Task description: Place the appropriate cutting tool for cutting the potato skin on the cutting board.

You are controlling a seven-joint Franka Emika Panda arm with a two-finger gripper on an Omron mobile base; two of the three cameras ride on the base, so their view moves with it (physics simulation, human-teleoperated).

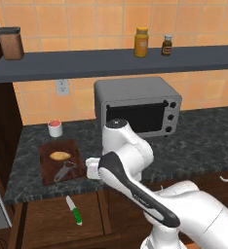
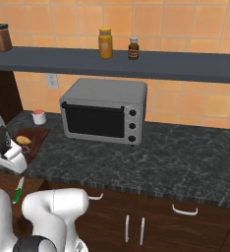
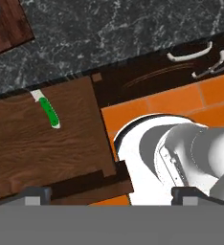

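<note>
- The small grey metal peeler point(image 1: 64, 171) lies on the dark reddish-brown wooden cutting board point(image 1: 47, 172) near the tabletop's front left corner, just beside the yellow-orange potato point(image 1: 60, 155).
- It looks light, stiff and slippery; the slim handle is the place to pinch.
- The claw point(image 3: 109, 195) is empty, tips spread wide.
- The green-handled knife point(image 1: 74, 210) sits below the tabletop's front edge.

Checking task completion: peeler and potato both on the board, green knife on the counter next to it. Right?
Not quite. The peeler and potato do lie on the board, but the knife is not on the counter: the left base view shows it lower, on the brown wooden surface below the counter's front edge.
</note>
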